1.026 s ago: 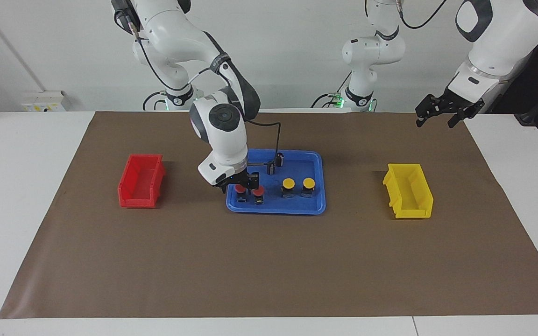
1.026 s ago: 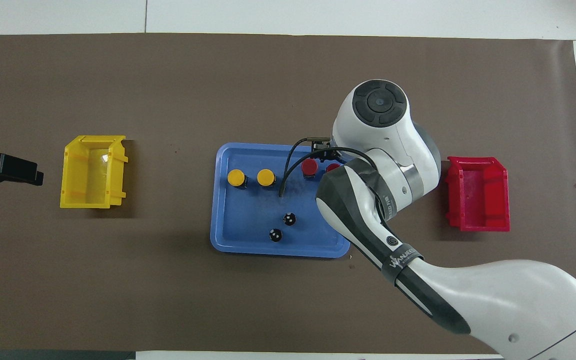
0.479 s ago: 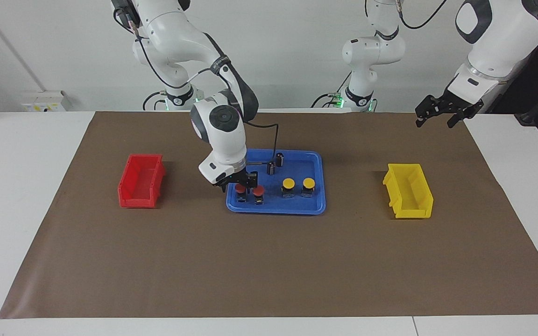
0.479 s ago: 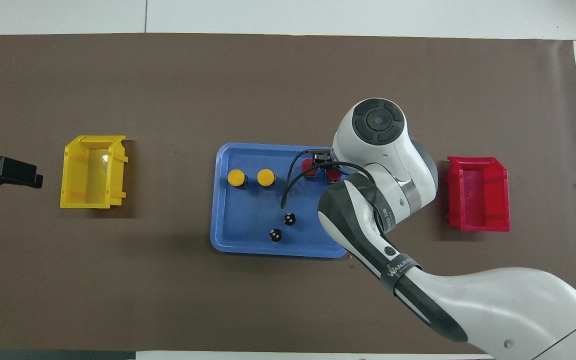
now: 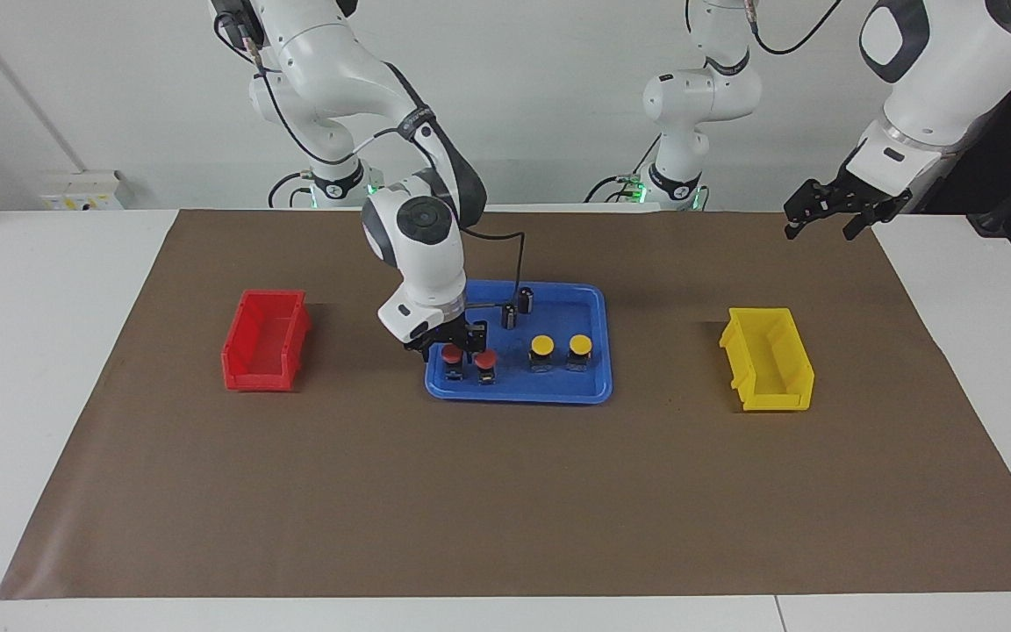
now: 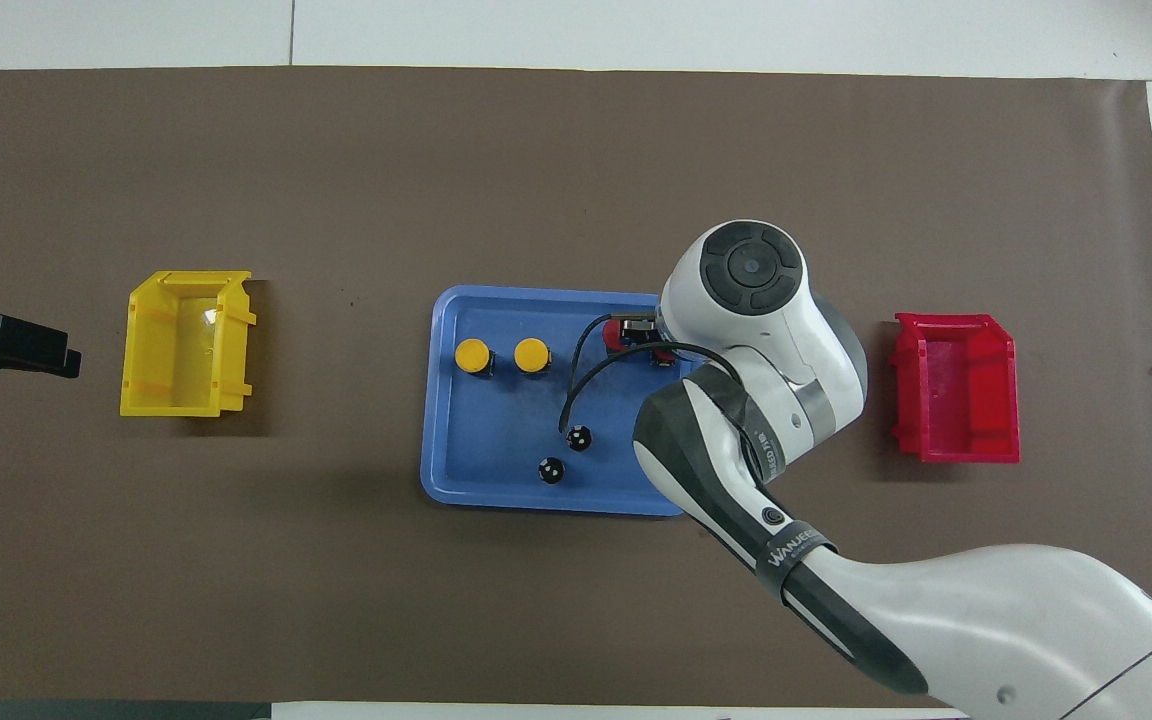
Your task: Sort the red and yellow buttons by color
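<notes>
Two red buttons [image 5: 452, 353] [image 5: 486, 358] and two yellow buttons [image 5: 541, 346] [image 5: 580, 344] stand in a row in a blue tray [image 5: 558, 389]. My right gripper [image 5: 448, 344] is low over the tray, open, with a finger on each side of the red button nearest the red bin. In the overhead view the wrist hides most of that button; the other red button [image 6: 616, 333] and the yellow buttons [image 6: 473, 354] [image 6: 532, 353] show. My left gripper [image 5: 821, 228] waits open in the air past the yellow bin [image 5: 769, 358].
Two dark capless cylinders [image 5: 510, 316] [image 5: 526, 300] stand in the tray, nearer to the robots than the buttons. A red bin [image 5: 264, 341] sits toward the right arm's end and the yellow bin [image 6: 186, 345] toward the left arm's end, both on a brown mat.
My right gripper has shifted slightly toward the robots and settled around the red button nearest the red bin. The left arm has barely moved.
</notes>
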